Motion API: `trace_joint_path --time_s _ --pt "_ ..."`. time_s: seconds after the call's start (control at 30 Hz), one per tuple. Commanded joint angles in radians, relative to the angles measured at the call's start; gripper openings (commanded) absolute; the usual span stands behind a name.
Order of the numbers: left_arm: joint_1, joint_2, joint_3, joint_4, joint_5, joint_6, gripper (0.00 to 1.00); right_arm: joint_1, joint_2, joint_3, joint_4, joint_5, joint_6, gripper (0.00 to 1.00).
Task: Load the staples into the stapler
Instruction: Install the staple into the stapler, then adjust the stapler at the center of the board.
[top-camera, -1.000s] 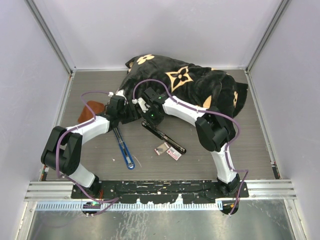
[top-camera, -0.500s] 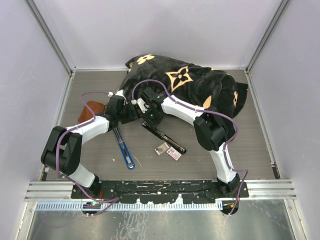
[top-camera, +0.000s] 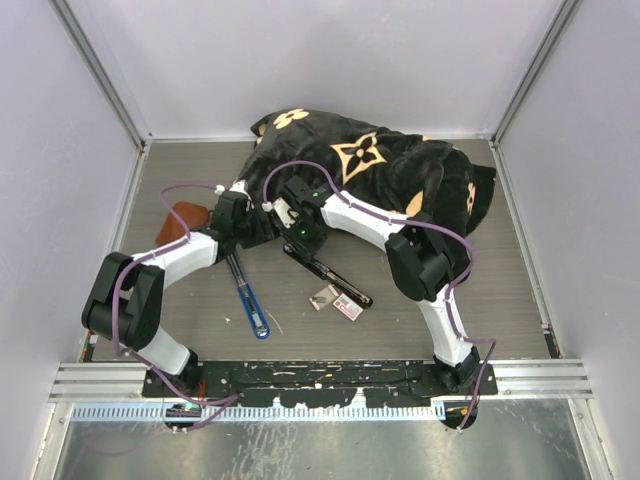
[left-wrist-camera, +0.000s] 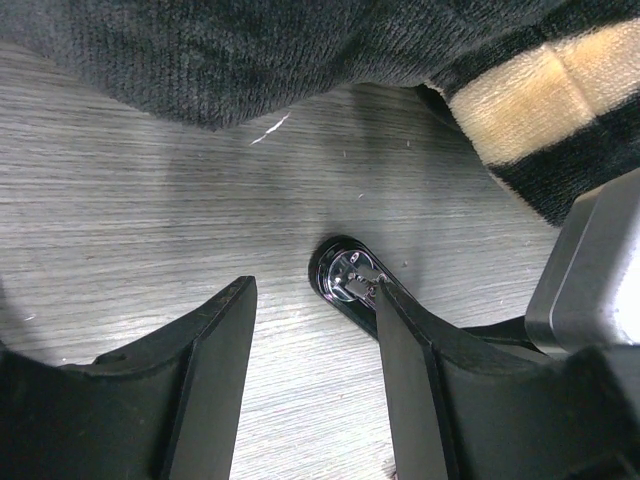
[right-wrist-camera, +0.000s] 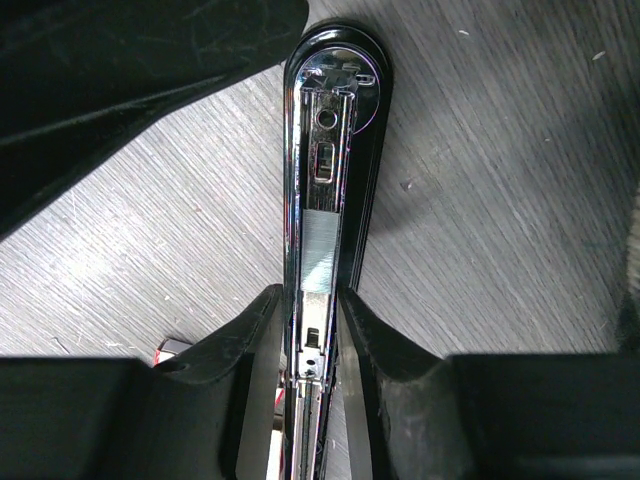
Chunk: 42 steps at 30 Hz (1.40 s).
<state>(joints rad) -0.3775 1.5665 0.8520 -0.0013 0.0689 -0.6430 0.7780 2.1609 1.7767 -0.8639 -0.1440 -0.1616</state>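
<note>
The black stapler (top-camera: 328, 270) lies open on the wooden floor, its chrome channel facing up. In the right wrist view a silver strip of staples (right-wrist-camera: 320, 250) lies in the channel of the stapler (right-wrist-camera: 332, 120). My right gripper (right-wrist-camera: 310, 335) is part open and opening around the channel, and it also shows in the top view (top-camera: 304, 240). My left gripper (left-wrist-camera: 312, 340) is open and empty, with its right finger (left-wrist-camera: 410, 350) next to the stapler's rounded end (left-wrist-camera: 345, 278). The white and red staples box (top-camera: 347, 307) and its grey inner piece (top-camera: 324, 297) lie beside the stapler.
A blue stapler (top-camera: 247, 295) lies to the left of the black one. A black blanket with tan flowers (top-camera: 380, 165) covers the back of the table and reaches both grippers. A brown object (top-camera: 180, 222) lies at the left. Walls close in three sides.
Almost nothing has changed. The right arm has shifted very slightly to the left while opening its fingers around the stapler. The left arm has stayed put.
</note>
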Motion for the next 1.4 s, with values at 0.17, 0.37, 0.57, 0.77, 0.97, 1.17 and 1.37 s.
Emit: trace_joint_path --time_s 0.17,0.37,0.57,0.77,0.97,1.17,1.37 --pt "0.002 -0.025 0.005 0.052 0.025 -0.006 0.53 0.013 -0.029 0.035 0.004 0.010 -0.004 0.39" --pt "0.002 -0.049 -0.006 0.061 0.017 -0.003 0.53 -0.003 -0.142 -0.031 0.117 0.022 0.038 0.44" --pt "0.003 -0.106 -0.016 0.065 0.012 0.014 0.59 -0.035 -0.304 -0.201 0.290 0.034 0.106 0.46" --pt "0.013 -0.207 0.002 -0.017 0.003 0.009 0.72 -0.086 -0.504 -0.432 0.462 0.059 0.261 0.51" --pt "0.142 -0.368 -0.034 -0.131 0.140 -0.069 0.78 -0.102 -0.679 -0.686 0.627 -0.045 0.379 0.54" --pt "0.304 -0.485 -0.100 -0.285 0.220 -0.079 0.78 -0.049 -0.765 -0.842 0.679 0.061 0.419 0.55" --pt "0.408 -0.519 -0.109 -0.410 0.377 -0.027 0.82 0.100 -0.764 -0.885 0.638 0.235 0.345 0.58"
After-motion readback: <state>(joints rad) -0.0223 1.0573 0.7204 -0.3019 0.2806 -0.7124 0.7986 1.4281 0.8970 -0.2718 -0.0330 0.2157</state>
